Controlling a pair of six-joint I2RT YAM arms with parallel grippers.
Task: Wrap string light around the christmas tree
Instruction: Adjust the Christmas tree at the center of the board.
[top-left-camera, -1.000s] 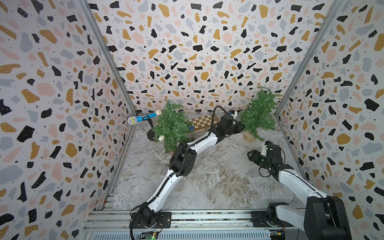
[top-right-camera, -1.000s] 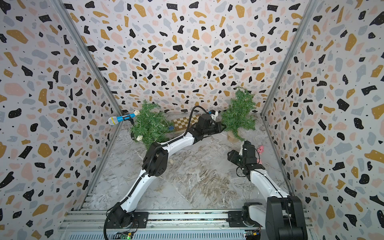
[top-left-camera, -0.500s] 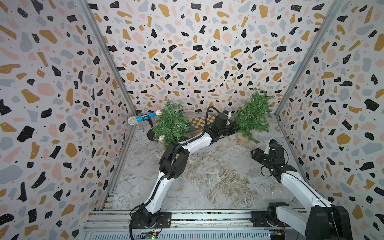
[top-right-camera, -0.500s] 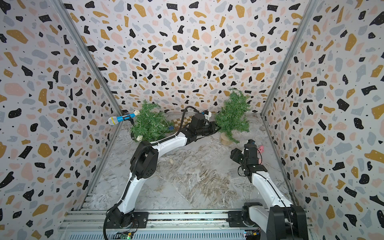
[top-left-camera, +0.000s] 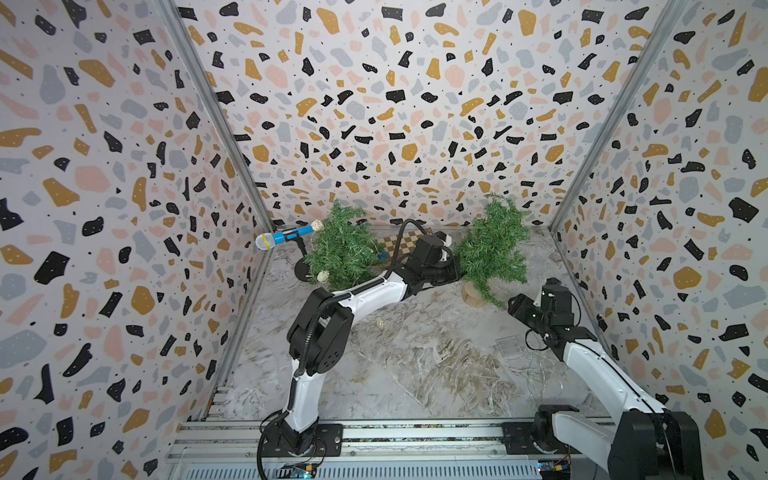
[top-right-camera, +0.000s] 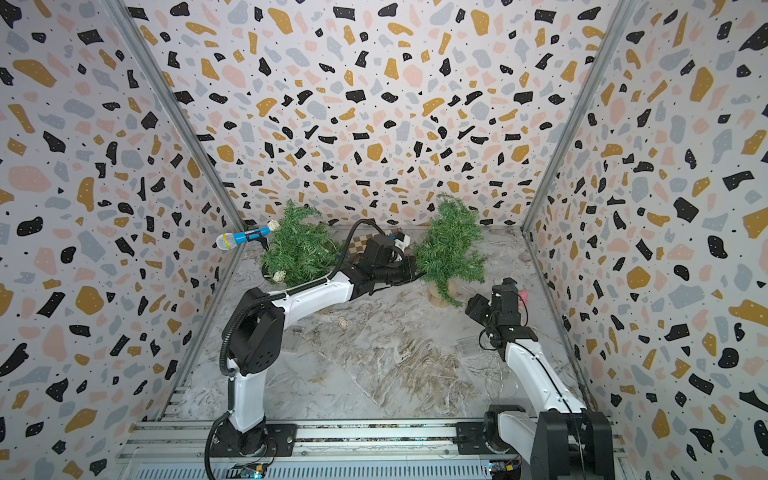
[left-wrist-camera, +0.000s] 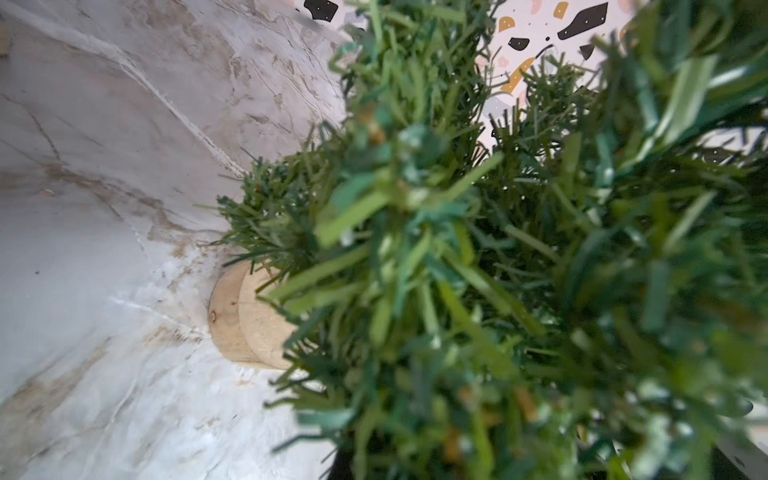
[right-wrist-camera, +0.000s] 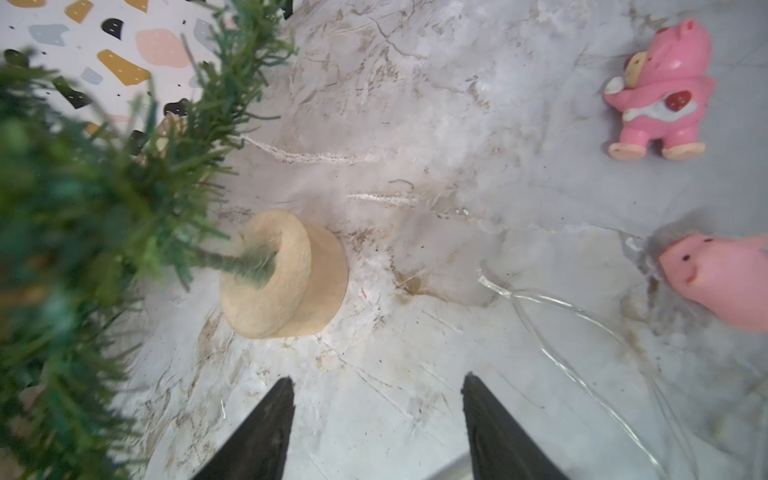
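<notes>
The christmas tree is small and green on a round wooden base. It stands tilted at the back right in both top views. My left gripper is buried in its lower branches and shut on them. In the left wrist view the branches hide the jaws. The string light is a thin clear wire that lies loose on the floor at the front right, next to its clear battery box. My right gripper hangs open just in front of the tree's base, holding nothing, with the wire beside it.
A second tree with straw balls stands at the back left beside a toy microphone. A chequered board lies behind my left arm. A pink bear toy and a pink pig toy sit near the right wall. A straw ball lies mid-floor.
My left arm has dragged the christmas tree out of the back right corner, to the left and forward. The right arm has shifted only slightly, its jaws still apart.
</notes>
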